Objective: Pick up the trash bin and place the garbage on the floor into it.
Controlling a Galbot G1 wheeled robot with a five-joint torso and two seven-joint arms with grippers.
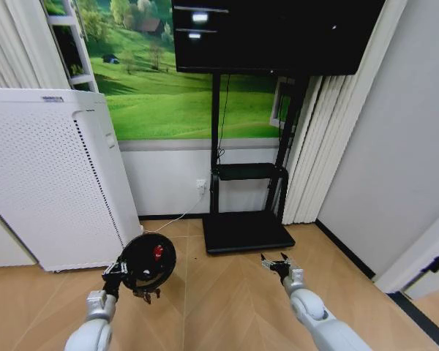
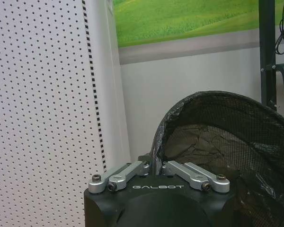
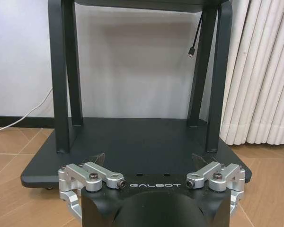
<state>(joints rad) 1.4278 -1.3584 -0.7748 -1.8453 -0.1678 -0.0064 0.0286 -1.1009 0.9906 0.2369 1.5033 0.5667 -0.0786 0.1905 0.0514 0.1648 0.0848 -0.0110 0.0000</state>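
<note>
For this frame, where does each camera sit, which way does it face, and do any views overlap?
Head view: on the robot's head, looking forward and down at the floor; left gripper holds the trash bin, right gripper is open over the floor before the TV stand.
Left wrist view: on the left wrist, looking over the left gripper shut on the bin's rim, beside the white perforated appliance.
Right wrist view: on the right wrist, facing the TV stand base over the right gripper.
Shared: head and left wrist show bin and appliance; head and right wrist show the stand.
</note>
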